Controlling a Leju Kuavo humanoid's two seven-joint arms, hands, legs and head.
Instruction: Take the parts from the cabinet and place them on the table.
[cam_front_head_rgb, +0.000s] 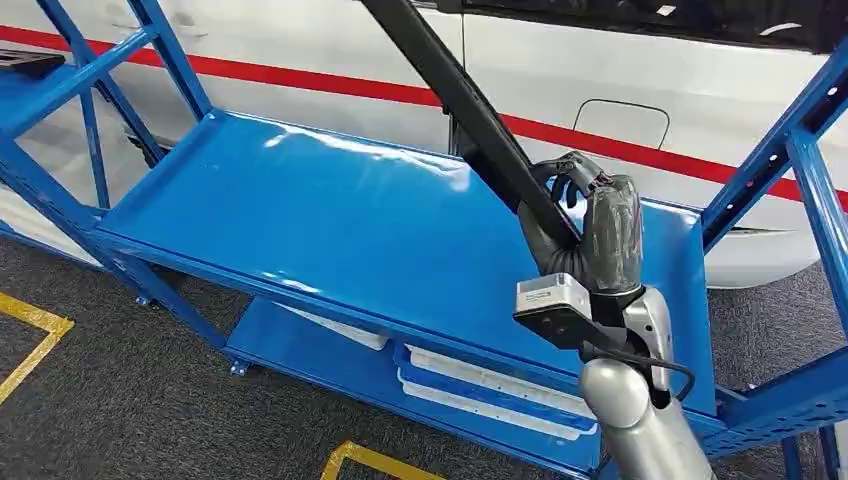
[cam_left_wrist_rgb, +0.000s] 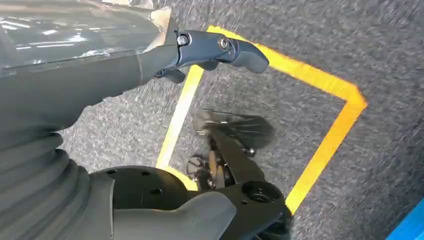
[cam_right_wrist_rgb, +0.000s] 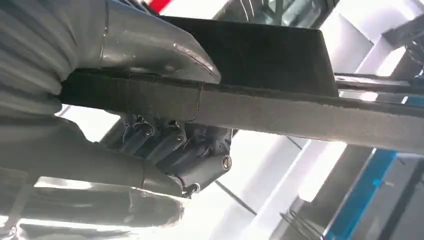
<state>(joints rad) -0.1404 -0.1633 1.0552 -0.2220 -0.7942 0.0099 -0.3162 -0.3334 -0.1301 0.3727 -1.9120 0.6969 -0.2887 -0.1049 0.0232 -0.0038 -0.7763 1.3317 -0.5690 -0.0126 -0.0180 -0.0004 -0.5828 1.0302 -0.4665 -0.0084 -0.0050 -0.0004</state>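
A blue steel cabinet (cam_front_head_rgb: 330, 215) stands beside a white vehicle (cam_front_head_rgb: 600, 80) with a red stripe; above its shelf, the robot's right hand (cam_front_head_rgb: 585, 225) grasps a long black part (cam_front_head_rgb: 470, 110), raised at a slant. The left hand (cam_left_wrist_rgb: 210, 50) hangs over grey floor (cam_left_wrist_rgb: 320, 40), fingers extended, holding nothing.

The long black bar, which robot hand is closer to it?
Right. The right hand grips the black bar above the blue shelf. The left hand hangs down over the grey floor, away from the bar.
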